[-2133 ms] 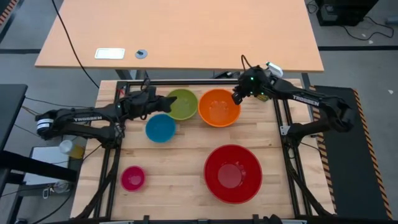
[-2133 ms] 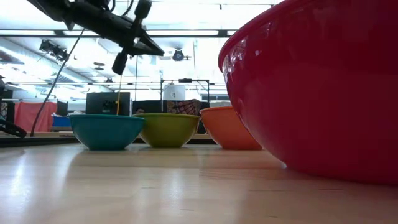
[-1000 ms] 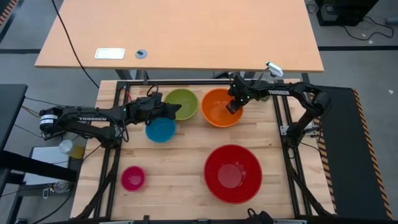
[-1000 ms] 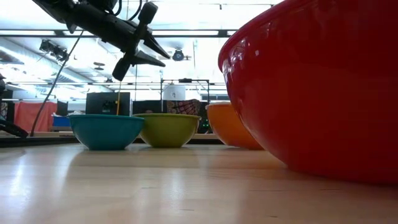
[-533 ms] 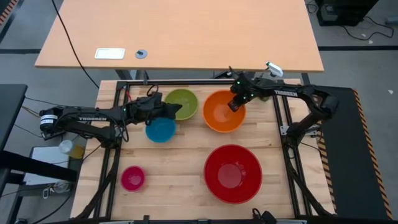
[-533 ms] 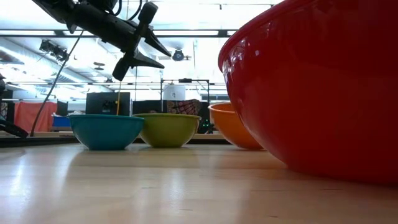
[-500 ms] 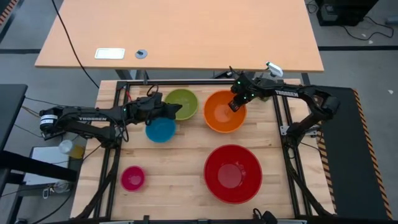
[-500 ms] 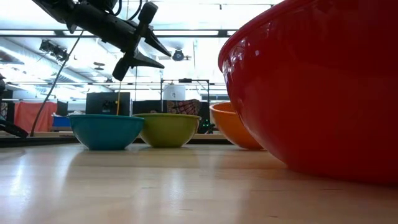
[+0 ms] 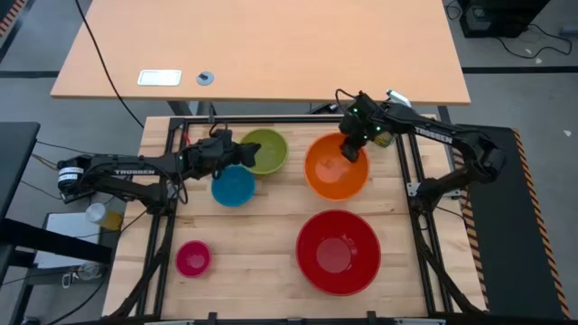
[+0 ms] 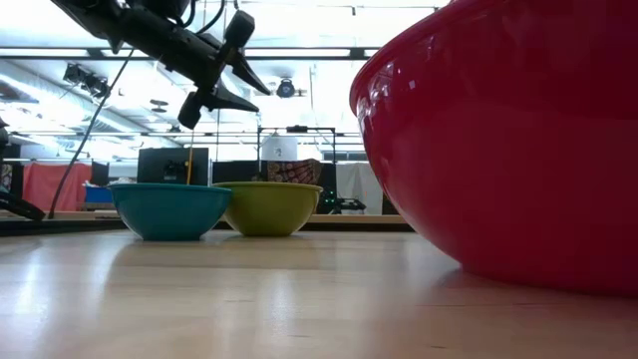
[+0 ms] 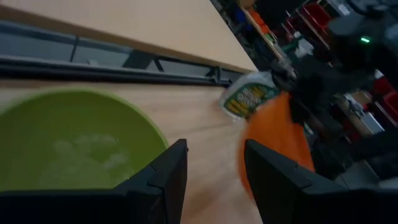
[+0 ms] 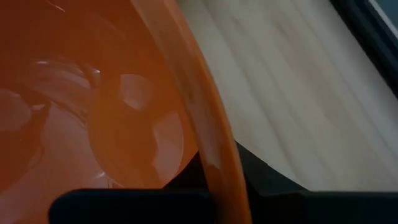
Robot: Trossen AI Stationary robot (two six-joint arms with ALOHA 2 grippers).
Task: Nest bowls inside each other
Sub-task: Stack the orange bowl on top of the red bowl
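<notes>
Presently the right tool (image 9: 353, 150) is clenched on the rim of the round orange plastic bowl (image 9: 336, 168); in the right wrist view the rim (image 12: 208, 143) runs between its dark fingers, with bare wood beyond. That bowl hangs from the tool, toward the middle of the surface, and does not show in the low view. Below it in the high view, on the side toward the near edge, sits the large round red plastic bowl (image 9: 339, 252), upright on the wooden surface (image 9: 253, 244), apart from the orange one; in the low view its wall (image 10: 508, 140) fills the right side.

Left tool (image 9: 242, 156) hovers with fingers spread and nothing between them, raised over the near rim of the round lime green plastic bowl (image 9: 265, 151); low view shows it well above both bowls (image 10: 221, 75). Just beside the tool, toward the surface's front, rests the round blue plastic bowl (image 9: 233, 186), just beside the green one. Farther off, toward the front left corner, stands the small round magenta-pink plastic bowl (image 9: 192, 258), well apart from all others.

Beyond the left tool's fingers in its wrist view: green bowl (image 11: 68, 146), then the orange bowl (image 11: 277, 140), then a clear spray bottle with a green label (image 11: 249, 96).
</notes>
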